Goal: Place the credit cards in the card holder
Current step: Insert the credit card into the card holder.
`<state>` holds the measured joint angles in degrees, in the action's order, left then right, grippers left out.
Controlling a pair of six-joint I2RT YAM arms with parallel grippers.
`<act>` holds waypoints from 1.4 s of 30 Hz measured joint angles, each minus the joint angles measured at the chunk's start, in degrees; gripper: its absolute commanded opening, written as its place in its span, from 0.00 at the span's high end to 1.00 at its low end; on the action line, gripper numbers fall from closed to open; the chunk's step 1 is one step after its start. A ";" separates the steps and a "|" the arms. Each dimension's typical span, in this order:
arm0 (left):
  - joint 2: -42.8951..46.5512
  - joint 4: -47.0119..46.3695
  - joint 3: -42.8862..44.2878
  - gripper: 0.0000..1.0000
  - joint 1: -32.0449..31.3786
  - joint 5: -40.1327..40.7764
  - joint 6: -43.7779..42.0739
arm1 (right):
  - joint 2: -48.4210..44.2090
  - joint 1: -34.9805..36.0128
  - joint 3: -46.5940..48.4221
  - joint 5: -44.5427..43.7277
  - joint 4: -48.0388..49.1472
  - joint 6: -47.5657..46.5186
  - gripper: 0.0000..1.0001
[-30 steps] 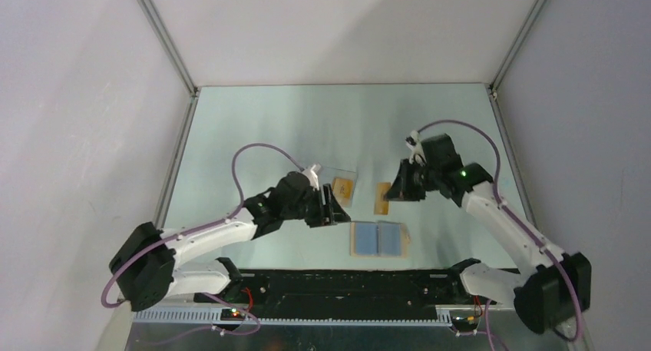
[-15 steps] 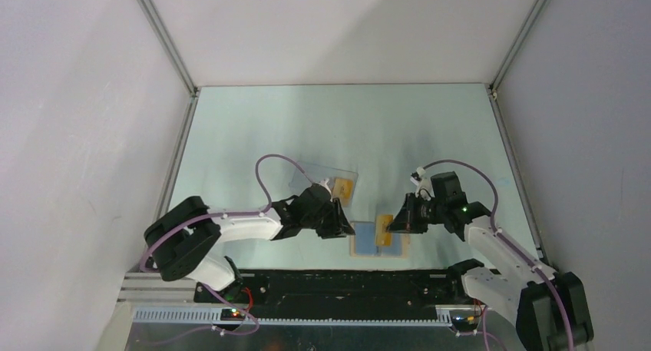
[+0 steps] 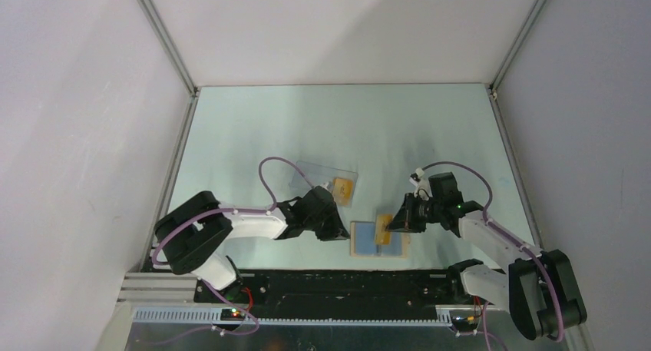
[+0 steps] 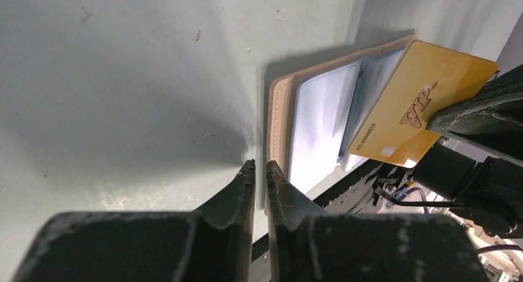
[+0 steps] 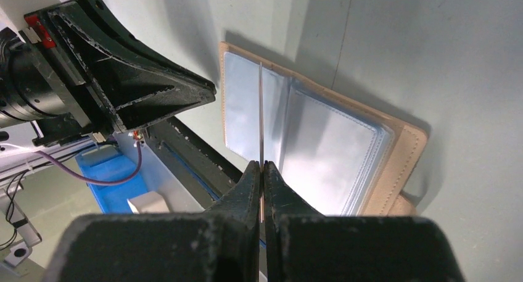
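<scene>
Right end effector [image 5: 260,168]: pinched shut on one orange card [image 5: 261,109], held on edge by the middle of one long side; seen from the left wrist, the card's face reads "VIP".
Left end effector [image 4: 259,171]: narrow, its jaws drawn almost together with only a thin slit between them and nothing in it. Its tips sit low, just beside the wallet's left edge; whether they touch it I cannot tell.
Just changed, right arm: it has come forward and down from farther back on the desk [image 3: 253,128], bringing the card from well apart to directly over the open wallet [image 5: 407,152].
Just changed, left arm: it has come down by the wallet's left side, closing its jaws on the way.
Meaning for the task: the approach looks finished and insertion is probably the step in hand, with the left arm placed to steady the wallet.
Wallet: lies open and flat near the front edge of the desk, blue lining and clear sleeves facing up.
Held card: its edge lines up with the centre fold, not yet inside a sleeve.
Other card [image 3: 343,188]: lies on the clear plastic case, not yet picked up.
</scene>
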<state>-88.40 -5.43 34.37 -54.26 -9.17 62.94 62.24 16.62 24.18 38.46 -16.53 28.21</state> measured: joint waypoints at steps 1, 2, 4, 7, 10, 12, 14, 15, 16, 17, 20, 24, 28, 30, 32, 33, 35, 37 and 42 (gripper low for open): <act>-0.17 0.02 0.00 0.86 0.00 0.00 0.02 | 0.15 -0.28 0.00 0.00 0.13 -0.11 1.00; -0.31 0.07 0.00 0.86 0.00 0.00 0.02 | 0.26 -0.59 0.00 0.00 0.15 -0.28 1.00; -0.37 0.17 0.00 0.86 0.00 0.02 0.02 | 0.50 -1.27 -0.13 0.00 0.24 -0.72 1.00; -0.37 0.28 0.00 0.86 0.00 0.02 0.02 | 0.94 -1.92 -0.74 0.02 0.66 -1.11 1.00; -0.44 0.46 0.02 0.86 0.00 0.02 0.02 | 1.90 -2.16 -1.44 0.07 1.18 -1.33 1.00; -0.50 0.48 0.02 0.86 0.00 0.02 0.02 | 2.60 -2.21 -1.95 0.35 1.70 -1.31 1.00; -0.55 0.50 0.04 0.86 0.00 0.00 0.02 | 3.30 -2.21 -2.45 1.03 2.43 -1.27 1.00; -0.57 0.55 0.04 0.86 0.00 0.02 0.02 | 3.50 -2.23 -2.67 1.38 2.75 -1.27 1.00; -0.57 0.57 0.04 0.86 0.00 0.00 0.02 | 3.61 -2.25 -2.84 1.66 3.10 -1.22 1.00; -0.57 0.61 0.04 0.86 0.00 0.00 0.02 | 3.69 -2.25 -3.04 1.97 3.50 -1.09 1.00; -0.76 0.68 0.13 0.86 0.00 0.00 0.02 | 3.80 -2.25 -3.72 2.64 4.70 -0.81 1.00; -1.22 0.76 0.57 0.86 0.00 -0.07 0.02 | 4.13 -2.25 -4.87 3.32 6.38 0.02 1.00; -1.40 0.76 0.72 0.87 0.00 -0.09 0.02 | 5.09 -2.49 -6.08 4.35 9.16 1.42 1.00; -1.40 0.76 0.72 0.87 0.00 -0.09 0.02 | 5.81 -2.51 -6.69 4.96 10.95 2.36 1.00; -1.44 0.76 0.74 0.87 0.00 -0.11 0.02 | 6.62 -2.51 -7.32 5.62 12.90 3.48 1.00; -1.49 0.76 0.76 0.88 0.00 -0.15 0.02 | 6.99 -2.54 -7.65 5.92 13.97 4.04 1.00; -1.51 0.76 0.79 0.90 0.00 -0.17 0.02 | 7.69 -2.54 -8.24 6.34 15.93 5.07 1.00; -1.60 0.76 0.79 0.93 0.00 -0.20 0.02 | 8.20 -2.54 -8.61 6.60 17.40 5.97 1.00; -1.62 0.83 0.81 1.00 0.00 -0.22 0.07 | 8.48 -2.54 -8.96 6.62 19.56 7.19 1.00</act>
<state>-90.02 -4.60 35.18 -54.26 -9.39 63.00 70.72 14.09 15.22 45.08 3.03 35.40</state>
